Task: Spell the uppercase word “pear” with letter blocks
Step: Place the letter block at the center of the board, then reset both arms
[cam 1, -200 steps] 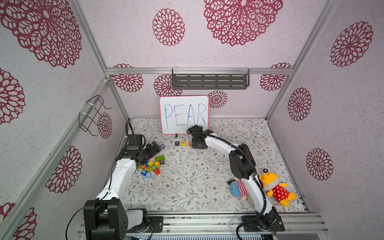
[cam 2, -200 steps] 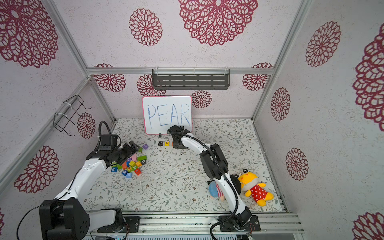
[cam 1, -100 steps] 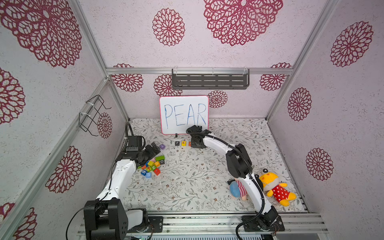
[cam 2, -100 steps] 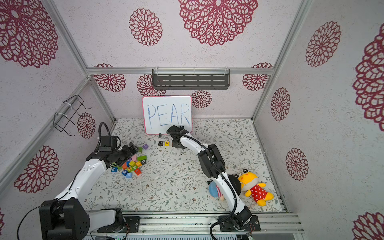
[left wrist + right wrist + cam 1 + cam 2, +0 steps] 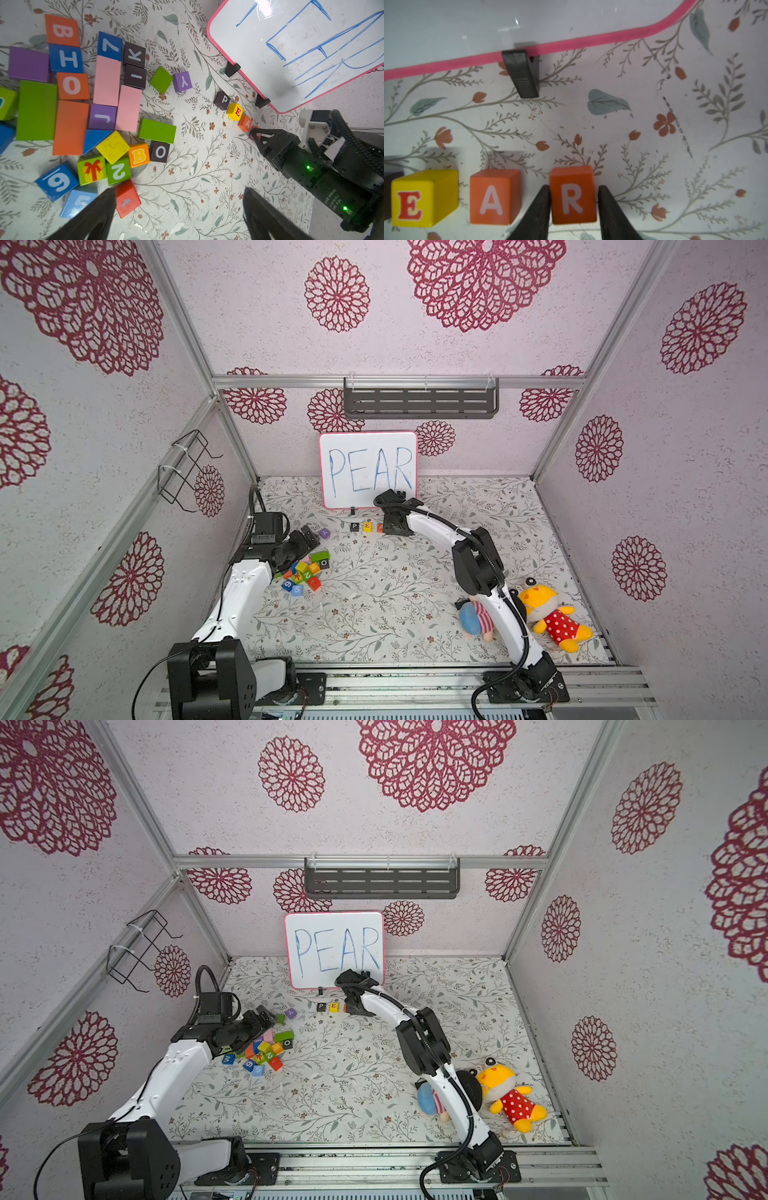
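Four letter blocks form a row before the whiteboard: black P (image 5: 223, 100), yellow E (image 5: 415, 199), orange A (image 5: 492, 197) and orange-red R (image 5: 572, 197). P (image 5: 354, 526), E (image 5: 367, 526) and A (image 5: 380, 527) also show in a top view, where the R is hidden under my right gripper (image 5: 395, 526). In the right wrist view that gripper (image 5: 574, 186) straddles the R resting on the floor. One finger lies against it and a thin gap shows at the other. My left gripper (image 5: 179, 189) hangs wide open and empty beside the pile of blocks.
A pile of coloured blocks (image 5: 305, 572) lies under the left arm, with a purple Y cube (image 5: 324, 533) apart from it. The whiteboard (image 5: 368, 468) reading PEAR stands just behind the row on black feet (image 5: 522, 76). Two plush toys (image 5: 548, 614) lie by the right arm's base.
The right jaws have parted slightly from the R block, which now sits on the floor beside the A. The right elbow has shifted a little. The left arm is almost still.
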Motion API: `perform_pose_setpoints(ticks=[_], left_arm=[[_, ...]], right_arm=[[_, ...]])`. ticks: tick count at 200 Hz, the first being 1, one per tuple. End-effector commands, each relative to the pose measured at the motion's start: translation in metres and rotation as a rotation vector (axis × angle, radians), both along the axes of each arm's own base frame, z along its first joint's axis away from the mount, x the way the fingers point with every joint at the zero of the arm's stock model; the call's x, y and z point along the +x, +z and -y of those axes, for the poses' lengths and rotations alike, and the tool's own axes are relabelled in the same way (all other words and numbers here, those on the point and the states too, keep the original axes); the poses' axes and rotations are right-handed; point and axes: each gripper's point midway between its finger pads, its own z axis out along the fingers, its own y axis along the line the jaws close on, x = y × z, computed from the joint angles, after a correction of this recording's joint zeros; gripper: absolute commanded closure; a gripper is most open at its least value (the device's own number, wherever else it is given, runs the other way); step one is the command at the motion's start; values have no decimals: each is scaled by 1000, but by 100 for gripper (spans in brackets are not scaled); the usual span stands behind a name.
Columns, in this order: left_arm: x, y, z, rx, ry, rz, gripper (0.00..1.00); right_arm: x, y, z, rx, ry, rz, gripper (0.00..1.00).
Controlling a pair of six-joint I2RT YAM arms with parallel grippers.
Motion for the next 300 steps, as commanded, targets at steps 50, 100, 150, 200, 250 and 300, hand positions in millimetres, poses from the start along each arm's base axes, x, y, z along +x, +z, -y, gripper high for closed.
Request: perform_pose_setpoints(ticks=[50,100,150,200,250,300], left_arm=[[-1,8,-33,259,77,74,2],[-1,21,-73,856,164,267,2],[17,-5,-65,712,15,527,0],[45,6,-66,790,-25,645,1],[57,-20,-80,734,-26,677,2],[69,-27,-94,695,6,598,2]], right_arm=[[1,108,10,8,134,258,13],[-56,177,117,-265,135,745,1],[-118,138,255,-378,33,750,4],[-127,97,301,-354,-39,733,2],[-118,97,327,-369,-71,874,1],[-113,78,348,-220,-93,872,1]])
